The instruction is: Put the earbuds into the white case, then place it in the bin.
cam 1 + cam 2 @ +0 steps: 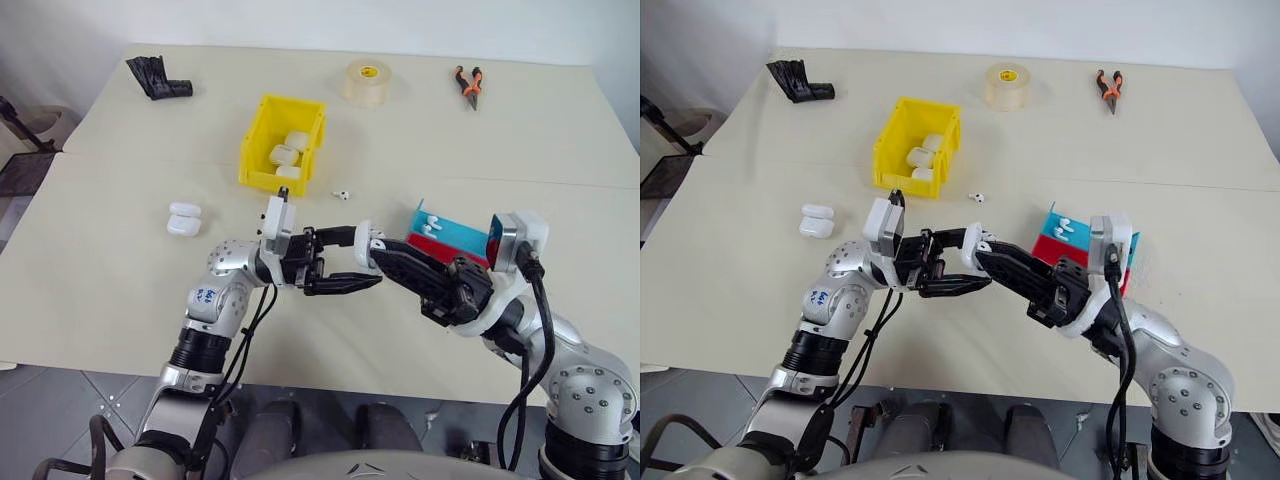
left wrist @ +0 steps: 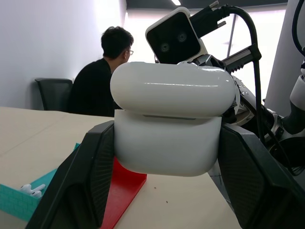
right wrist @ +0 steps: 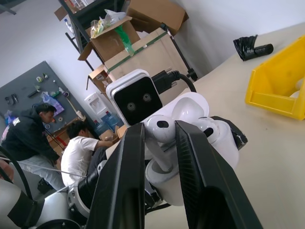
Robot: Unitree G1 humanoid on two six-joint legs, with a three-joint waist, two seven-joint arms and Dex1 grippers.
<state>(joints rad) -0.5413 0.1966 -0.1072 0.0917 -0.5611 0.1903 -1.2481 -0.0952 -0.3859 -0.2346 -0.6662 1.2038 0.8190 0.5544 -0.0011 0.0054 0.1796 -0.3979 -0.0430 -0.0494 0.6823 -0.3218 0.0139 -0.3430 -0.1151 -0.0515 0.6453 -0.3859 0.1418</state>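
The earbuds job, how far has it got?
Done: three white cases already lie in the yellow bin. In hand: the left gripper holds an open white case, and the right gripper pinches an earbud at it. Left: seat it, shut the lid, bin it. A loose earbud waits on the table.

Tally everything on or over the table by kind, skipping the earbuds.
White cases: 5
Yellow bin: 1
Trays: 2
Tape roll: 1
Pliers: 1
Black bundle: 1
Total: 11
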